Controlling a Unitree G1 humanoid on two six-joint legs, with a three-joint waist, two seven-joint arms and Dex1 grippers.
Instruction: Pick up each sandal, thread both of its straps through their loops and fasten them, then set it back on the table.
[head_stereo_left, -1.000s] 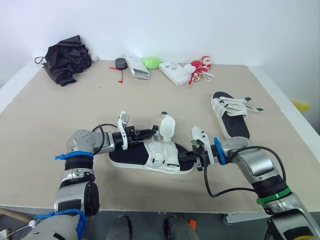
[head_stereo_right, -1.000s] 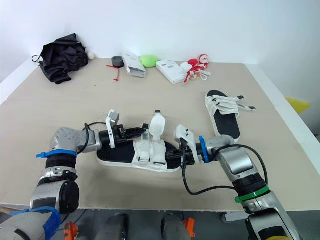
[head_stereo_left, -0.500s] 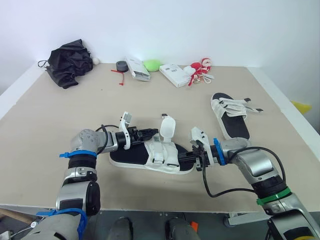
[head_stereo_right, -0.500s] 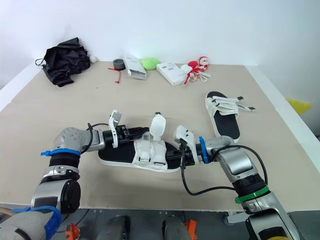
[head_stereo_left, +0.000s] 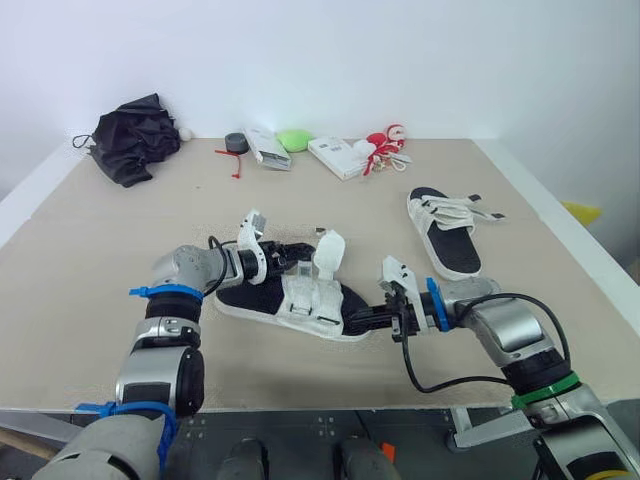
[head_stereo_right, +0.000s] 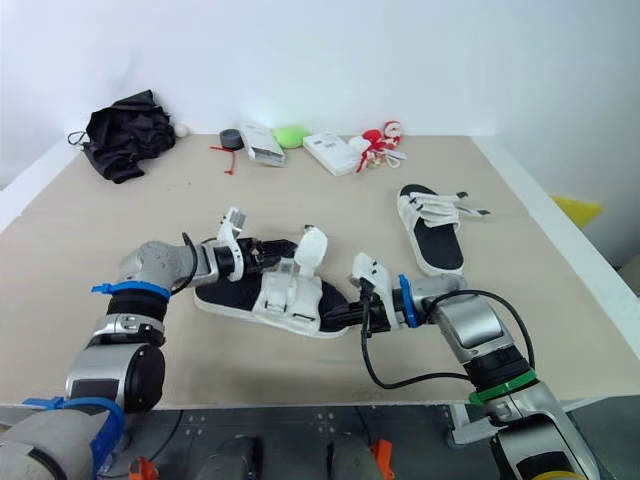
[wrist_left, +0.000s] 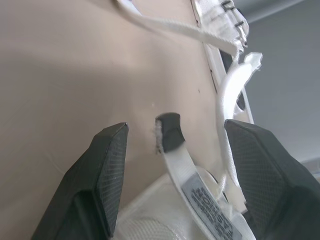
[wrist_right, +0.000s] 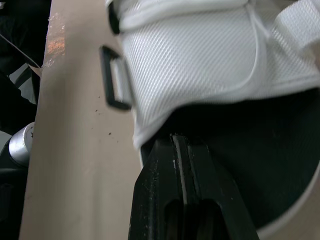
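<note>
My left gripper (head_stereo_left: 292, 254) lies low over the heel end of the near sandal (head_stereo_left: 300, 297), its two ribbed black fingers (wrist_left: 107, 170) spread wide. Between them, touching neither, stands a flat white strap (wrist_left: 176, 155) with a black tip and a printed label further down it. Beyond that tip is bare tan table (head_stereo_left: 90, 250), smooth and matte, and a second thin white strap (wrist_left: 230, 95) curls up beside the far finger. My right gripper (head_stereo_left: 363, 320) comes in from the opposite, toe end. Its fingers (wrist_right: 167, 200) are pressed flat together with no gap between them, and the tips rest on the sandal's dark footbed (wrist_right: 265, 150), just under the hem of the white woven-mesh upper (wrist_right: 200, 65). A black rectangular loop (wrist_right: 114, 77) juts from that upper's side, out over the table. The sandal sits slantwise between both hands, white sole down, with one broad flap (head_stereo_left: 328, 254) standing upright. Past my right hand, well apart, the other sandal (head_stereo_left: 445, 232) lies flat with loose straps trailing toward the table's right edge. There is open surface on the outer side of each arm. The front edge runs close below my right forearm. Along the far edge, well away from both hands, lie a crumpled black fabric bundle (head_stereo_left: 130, 137), a dark tape roll (head_stereo_left: 236, 141), two white boxes (head_stereo_left: 334, 157), a green lump (head_stereo_left: 293, 140) and some red-and-white trinkets (head_stereo_left: 382, 143).
</note>
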